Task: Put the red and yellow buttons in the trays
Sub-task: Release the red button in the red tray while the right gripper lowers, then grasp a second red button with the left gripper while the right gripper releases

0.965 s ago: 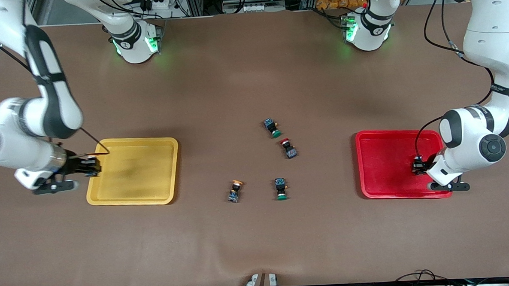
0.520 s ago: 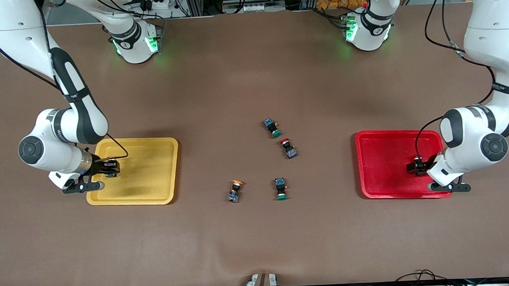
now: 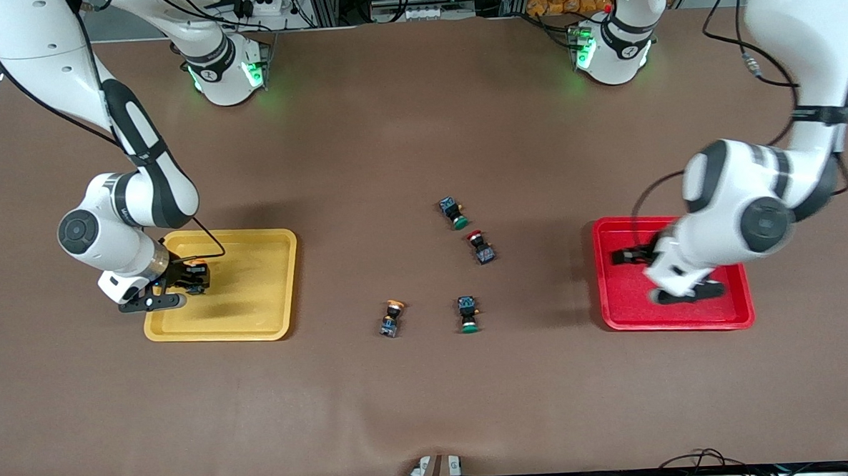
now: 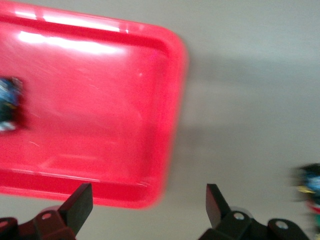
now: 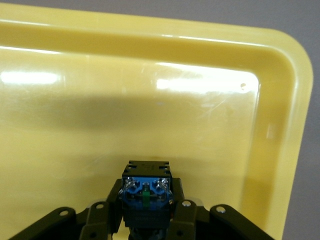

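Overhead, the right end effector hangs over the yellow tray, and the left end effector over the red tray. Between the trays, on the desk, lie a red button, a yellow button and two green buttons.

At the left wrist, fingers spread wide and empty above the red tray's corner; a button lies inside.

At the right wrist, fingers clamp a blue-backed button above the tray floor.
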Tool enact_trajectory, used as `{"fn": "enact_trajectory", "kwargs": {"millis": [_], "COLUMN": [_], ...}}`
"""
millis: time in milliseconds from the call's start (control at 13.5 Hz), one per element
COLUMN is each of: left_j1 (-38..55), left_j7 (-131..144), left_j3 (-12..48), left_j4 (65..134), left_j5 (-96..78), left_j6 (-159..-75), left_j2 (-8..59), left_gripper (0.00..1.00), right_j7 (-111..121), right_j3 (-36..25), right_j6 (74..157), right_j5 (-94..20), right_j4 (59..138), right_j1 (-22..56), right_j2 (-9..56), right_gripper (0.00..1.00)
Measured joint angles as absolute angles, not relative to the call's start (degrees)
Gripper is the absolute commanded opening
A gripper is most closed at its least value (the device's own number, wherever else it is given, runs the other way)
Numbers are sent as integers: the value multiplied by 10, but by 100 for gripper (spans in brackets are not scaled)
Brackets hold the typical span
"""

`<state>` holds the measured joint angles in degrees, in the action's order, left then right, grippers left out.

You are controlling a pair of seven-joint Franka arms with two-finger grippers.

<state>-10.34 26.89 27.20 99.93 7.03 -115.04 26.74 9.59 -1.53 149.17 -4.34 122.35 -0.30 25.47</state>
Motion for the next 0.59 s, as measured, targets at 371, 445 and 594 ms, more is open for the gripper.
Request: {"fn": "enact_trajectory", "kwargs": {"millis": [371, 445, 594], "left_j1": [37, 59, 85], "left_j7": [477, 501, 537], "left_j3": [277, 273, 269], "left_j4": [951, 937, 920], "left_j5": [72, 79, 89], "left_j6": [-1155, -1158, -1183], "left_j2": [327, 345, 378], "left_gripper": [100, 100, 100], "right_j7": [95, 95, 95], "right_j3": [-16, -16, -16], "right_j6": [1508, 1508, 1508], "right_j5": [-43, -43, -43], "right_j4": [1240, 1240, 1241], "right_j1": [-3, -3, -3], "right_j2": [248, 246, 245], "right_gripper": [100, 100, 100]}}
